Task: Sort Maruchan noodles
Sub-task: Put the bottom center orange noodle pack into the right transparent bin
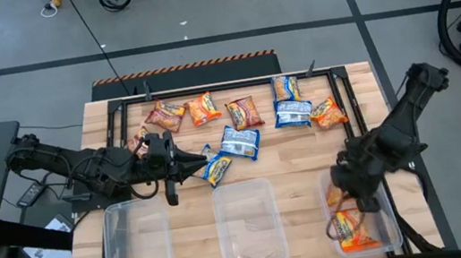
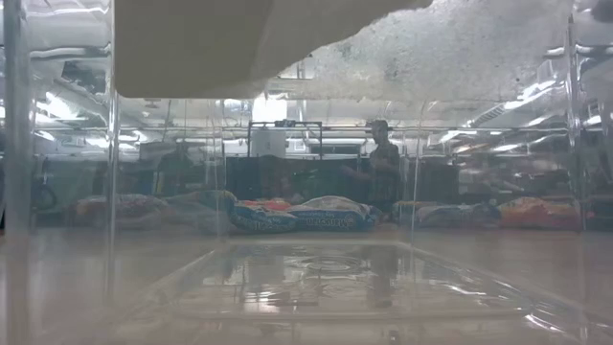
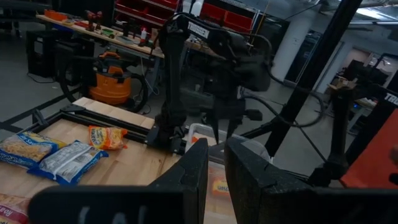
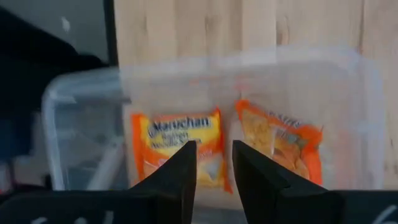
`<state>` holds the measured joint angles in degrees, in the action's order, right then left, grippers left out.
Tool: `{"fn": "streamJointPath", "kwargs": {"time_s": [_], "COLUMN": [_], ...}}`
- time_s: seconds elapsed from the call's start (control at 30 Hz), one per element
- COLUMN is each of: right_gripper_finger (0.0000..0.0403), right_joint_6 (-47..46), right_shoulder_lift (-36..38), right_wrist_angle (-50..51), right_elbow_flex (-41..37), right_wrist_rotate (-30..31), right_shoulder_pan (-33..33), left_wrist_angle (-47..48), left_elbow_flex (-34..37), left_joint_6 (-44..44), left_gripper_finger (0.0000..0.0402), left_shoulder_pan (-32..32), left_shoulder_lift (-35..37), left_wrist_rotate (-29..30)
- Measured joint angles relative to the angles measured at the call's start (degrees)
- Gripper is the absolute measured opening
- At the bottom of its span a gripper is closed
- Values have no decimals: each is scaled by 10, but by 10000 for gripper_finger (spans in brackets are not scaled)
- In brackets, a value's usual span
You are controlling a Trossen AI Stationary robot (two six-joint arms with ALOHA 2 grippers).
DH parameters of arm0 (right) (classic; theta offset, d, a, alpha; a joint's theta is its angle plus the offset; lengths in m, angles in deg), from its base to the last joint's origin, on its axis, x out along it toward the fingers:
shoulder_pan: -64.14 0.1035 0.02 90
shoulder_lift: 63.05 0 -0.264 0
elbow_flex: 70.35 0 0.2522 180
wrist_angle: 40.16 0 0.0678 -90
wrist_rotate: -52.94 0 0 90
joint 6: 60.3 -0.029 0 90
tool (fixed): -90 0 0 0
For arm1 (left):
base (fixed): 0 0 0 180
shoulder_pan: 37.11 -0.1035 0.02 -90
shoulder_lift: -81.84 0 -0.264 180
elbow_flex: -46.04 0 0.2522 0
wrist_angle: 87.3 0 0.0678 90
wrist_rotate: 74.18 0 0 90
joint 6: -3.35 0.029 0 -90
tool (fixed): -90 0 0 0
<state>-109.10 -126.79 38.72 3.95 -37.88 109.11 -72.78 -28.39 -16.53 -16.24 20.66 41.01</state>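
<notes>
Right wrist view looks past the right gripper (image 4: 214, 165), jaws slightly spread and empty, down on two orange crinkly plastic noodle packets (image 4: 180, 149) lying flat in the clear plastic bin (image 1: 387, 225). Light, soft and slippery, they probably want an edge pinch. Left gripper (image 1: 182, 160), jaws nearly pressed together, hovers beside a blue-and-white packet (image 1: 216, 168) farther up the wooden table (image 1: 298, 160).

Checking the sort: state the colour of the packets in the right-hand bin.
Orange; both packets in the right-hand bin show best in the right wrist view.
</notes>
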Motion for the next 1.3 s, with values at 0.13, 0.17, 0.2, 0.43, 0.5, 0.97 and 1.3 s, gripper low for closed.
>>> {"fn": "streamJointPath", "kwargs": {"time_s": [0.13,0.17,0.2,0.43,0.5,0.97,1.3], "right_gripper_finger": [124,128,133,178,191,215,218], "right_joint_6": [-15,-24,-29,-57,-57,-67,45], "right_shoulder_lift": [-21,-27,-31,-58,-63,-64,-64], "right_wrist_angle": [-8,-16,-31,-146,-149,-271,-292], "right_elbow_flex": [-22,-31,-42,-109,-122,-225,-184], "right_wrist_rotate": [-9,-28,-49,-85,-94,-123,-102], "right_shoulder_pan": [42,47,51,93,96,97,112], "left_wrist_angle": [0,0,0,-1,-2,-2,-1], "left_elbow_flex": [0,0,0,-1,-1,-1,-1], "left_joint_6": [0,0,0,-3,-4,-5,-4], "left_gripper_finger": [57,57,57,57,57,57,57], "left_shoulder_pan": [0,0,0,0,0,0,-1], "left_shoulder_lift": [0,0,0,-3,-3,-3,-3], "left_wrist_rotate": [0,0,0,0,0,0,0]}}
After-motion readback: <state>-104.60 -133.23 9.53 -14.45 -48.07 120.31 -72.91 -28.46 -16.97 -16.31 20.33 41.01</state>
